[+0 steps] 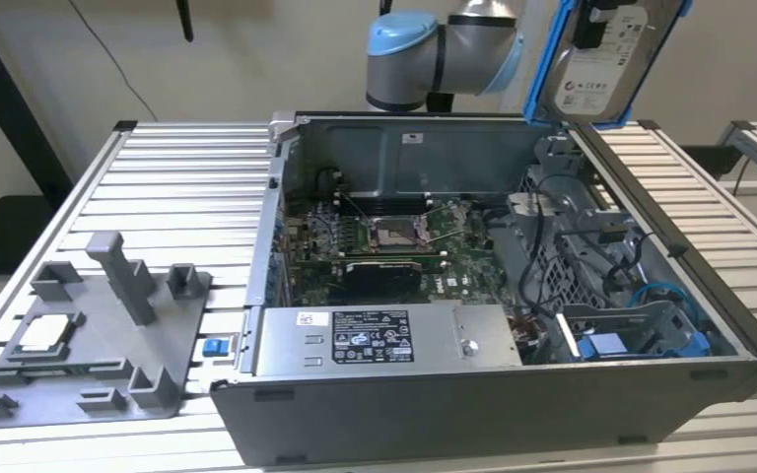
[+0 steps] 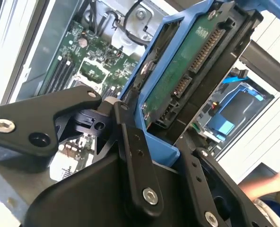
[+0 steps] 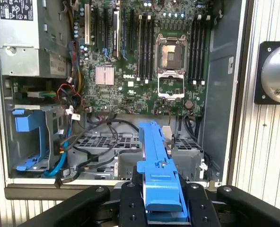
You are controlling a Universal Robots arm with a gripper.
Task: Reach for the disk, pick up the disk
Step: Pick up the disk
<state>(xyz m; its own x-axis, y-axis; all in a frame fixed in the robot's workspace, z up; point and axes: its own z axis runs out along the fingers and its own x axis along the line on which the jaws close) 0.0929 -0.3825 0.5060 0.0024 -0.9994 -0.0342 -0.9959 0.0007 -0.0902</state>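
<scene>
The disk point(image 1: 609, 69) hangs in the air above the far right corner of the open computer case point(image 1: 484, 414), tilted on edge, with its silver face and white label toward the exterior camera and a blue carrier round it. In the second wrist view the disk point(image 2: 187, 71) shows its green circuit-board side. My gripper point(image 3: 161, 198) is shut on the disk, one black finger point(image 3: 129, 203) on either side of the blue carrier point(image 3: 154, 151). In the second wrist view the gripper point(image 2: 163, 156) clamps the carrier's lower end.
The case lies open on a slatted metal table point(image 1: 181, 187), with the motherboard point(image 1: 378, 236), a power supply point(image 1: 378, 340) and a blue bracket point(image 1: 615, 345) in the drive bay. A grey fixture point(image 1: 90, 345) with a small silver chip point(image 1: 39, 335) stands at the exterior view's left. A person's hand point(image 2: 267, 189) shows beside the case.
</scene>
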